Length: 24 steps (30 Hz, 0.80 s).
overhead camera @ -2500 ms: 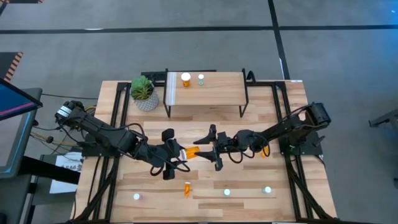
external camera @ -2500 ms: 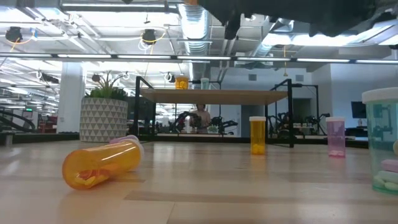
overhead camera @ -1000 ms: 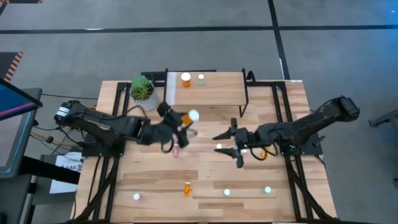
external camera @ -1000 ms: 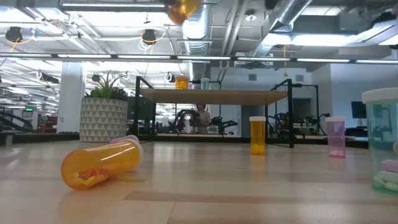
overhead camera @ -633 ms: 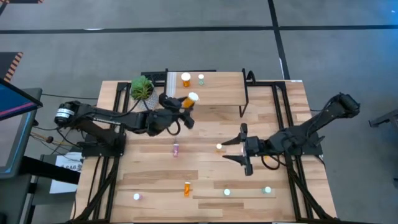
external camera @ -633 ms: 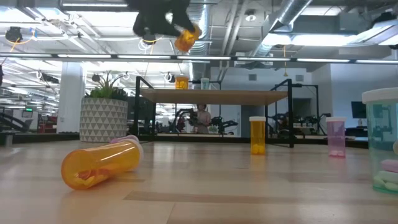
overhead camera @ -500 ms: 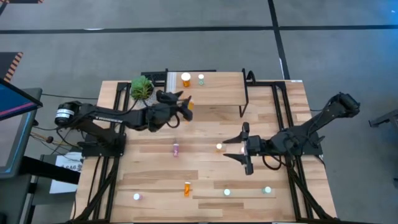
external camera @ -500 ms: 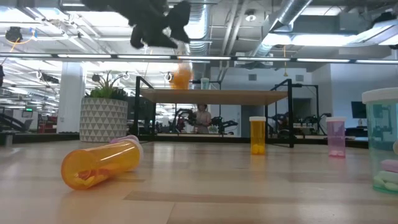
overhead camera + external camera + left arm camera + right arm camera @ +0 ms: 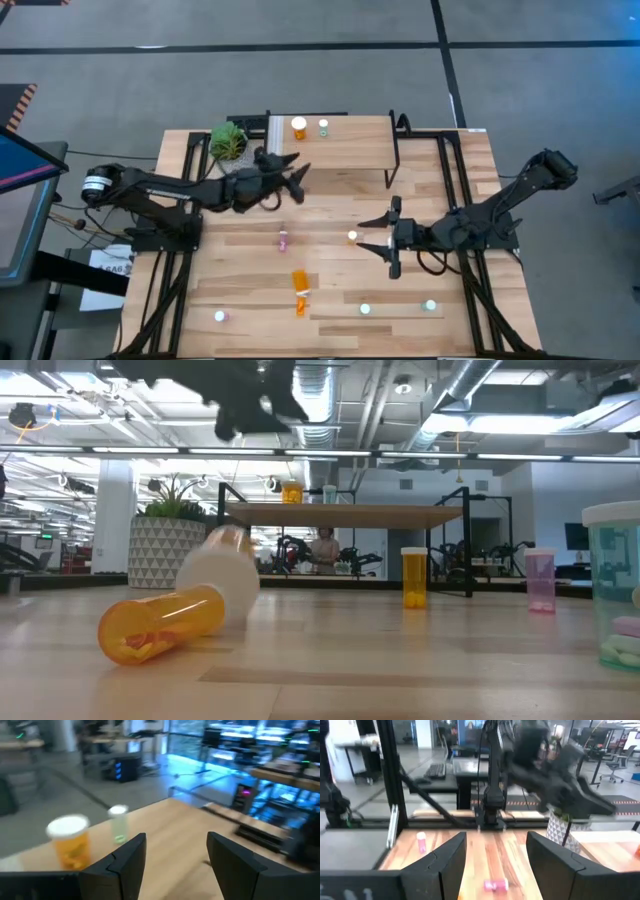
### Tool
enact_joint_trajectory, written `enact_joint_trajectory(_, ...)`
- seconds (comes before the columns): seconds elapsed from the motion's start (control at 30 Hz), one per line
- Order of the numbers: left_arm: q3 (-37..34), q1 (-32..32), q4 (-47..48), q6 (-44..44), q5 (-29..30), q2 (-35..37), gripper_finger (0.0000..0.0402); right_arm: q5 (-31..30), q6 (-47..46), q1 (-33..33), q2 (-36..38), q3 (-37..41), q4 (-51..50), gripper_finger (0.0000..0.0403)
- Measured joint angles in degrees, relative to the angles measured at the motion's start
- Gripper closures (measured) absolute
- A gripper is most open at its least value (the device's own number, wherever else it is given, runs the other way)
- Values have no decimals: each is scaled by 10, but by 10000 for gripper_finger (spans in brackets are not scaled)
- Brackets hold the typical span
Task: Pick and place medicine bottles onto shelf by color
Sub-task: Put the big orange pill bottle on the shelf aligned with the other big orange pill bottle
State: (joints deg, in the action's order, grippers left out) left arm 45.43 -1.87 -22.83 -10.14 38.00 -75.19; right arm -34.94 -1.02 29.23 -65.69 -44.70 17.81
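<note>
Left gripper (image 9: 297, 173) open, empty, at shelf (image 9: 350, 165) edge; big orange bottle (image 9: 300, 283) lying on table. Right gripper (image 9: 391, 238) open, empty. Next: re-pick bottle.

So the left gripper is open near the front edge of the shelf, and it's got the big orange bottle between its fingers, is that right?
Not quite. The left gripper is open by the shelf, but nothing is between its fingers, as the left wrist view shows. In the high view the big orange bottle lies on its side on the table, well away from that gripper.
</note>
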Motion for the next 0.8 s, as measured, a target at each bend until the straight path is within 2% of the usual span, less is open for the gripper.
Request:
enact_joint_trajectory(0.23, 0, 150, 96, 40, -1, 75, 205, 2, 0, 2, 0, 0, -56, 173)
enact_joint_trajectory(0.37, 0, 236, 160, 10, -45, 73, 205, 3, 0, -3, 0, 0, -53, 173)
enact_joint_trajectory(0.6, 0, 350, 198, -45, -99, -29, 205, 3, 0, -17, -1, 0, -50, 173)
enact_joint_trajectory(0.8, 38, 375, 203, -66, -110, -138, 205, 5, 2, -28, -12, -1, -51, 173)
